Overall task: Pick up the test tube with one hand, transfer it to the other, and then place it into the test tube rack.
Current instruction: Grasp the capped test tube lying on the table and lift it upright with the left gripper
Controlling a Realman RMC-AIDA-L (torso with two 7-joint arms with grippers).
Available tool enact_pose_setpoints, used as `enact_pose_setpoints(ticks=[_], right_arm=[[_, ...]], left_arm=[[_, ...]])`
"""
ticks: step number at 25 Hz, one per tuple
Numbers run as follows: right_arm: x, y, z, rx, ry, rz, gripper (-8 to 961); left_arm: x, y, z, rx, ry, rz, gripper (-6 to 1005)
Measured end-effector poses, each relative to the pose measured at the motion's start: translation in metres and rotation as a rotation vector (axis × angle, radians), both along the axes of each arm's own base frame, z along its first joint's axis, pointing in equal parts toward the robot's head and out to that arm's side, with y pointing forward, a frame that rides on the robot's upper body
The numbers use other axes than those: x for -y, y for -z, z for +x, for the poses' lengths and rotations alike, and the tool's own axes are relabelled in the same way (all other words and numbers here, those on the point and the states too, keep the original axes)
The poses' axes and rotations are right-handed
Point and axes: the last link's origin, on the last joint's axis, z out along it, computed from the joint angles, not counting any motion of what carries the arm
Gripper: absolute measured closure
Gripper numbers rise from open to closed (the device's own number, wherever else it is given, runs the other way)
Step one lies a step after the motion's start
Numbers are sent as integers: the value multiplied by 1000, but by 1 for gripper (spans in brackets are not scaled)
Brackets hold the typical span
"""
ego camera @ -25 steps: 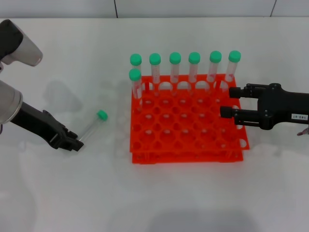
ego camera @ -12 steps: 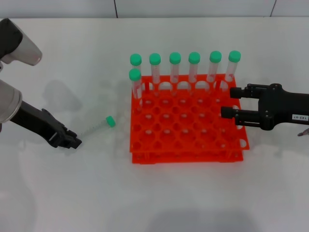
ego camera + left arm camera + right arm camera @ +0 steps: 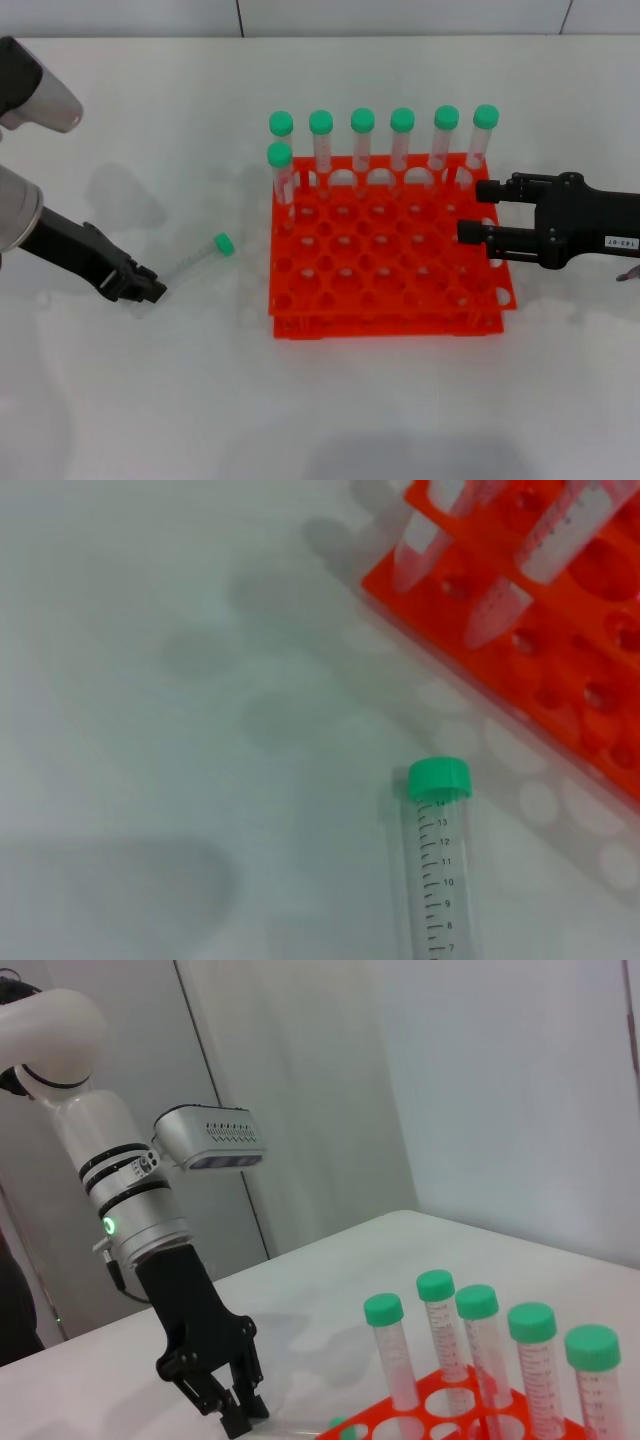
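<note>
Lying flat on the white tabletop (image 3: 120,400) toward its left edge, the test tube (image 3: 196,262) points its green cap toward the test tube rack (image 3: 385,285) and its clear end toward the left gripper (image 3: 148,290). That gripper sits low at the tube's clear end, its black fingers (image 3: 236,1412) drawn close together with only a narrow gap; whether they touch the tube cannot be told. The left wrist view shows the tube's cap and printed scale lying on the bare surface, apart from the rack's corner. The orange rack stands near the middle of the tabletop, and seven other green-capped tubes (image 3: 402,140) stand upright in its far rows. The right gripper (image 3: 472,212) hangs over the rack's right edge, its fingers spread well apart with nothing between them, a small white label on its body.
</note>
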Motion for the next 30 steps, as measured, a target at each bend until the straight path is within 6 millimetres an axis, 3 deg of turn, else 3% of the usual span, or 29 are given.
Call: enact_pose_setpoints(ticks=[9,19,26,30], right_arm=[[0,1,-1,-2,0,0,306],[0,0,0,-5,4,4,306],[0,-1,0,-9,7,10,306],[-1,-3,1,-13,11,18,306]], left_arm=[[-1,-2,0,14,-3,20,808],[-10,-40,-1,140,9,212,808],[-15,-73,4,310,109,388,808],[-22,-76,9,341,146,450,808]])
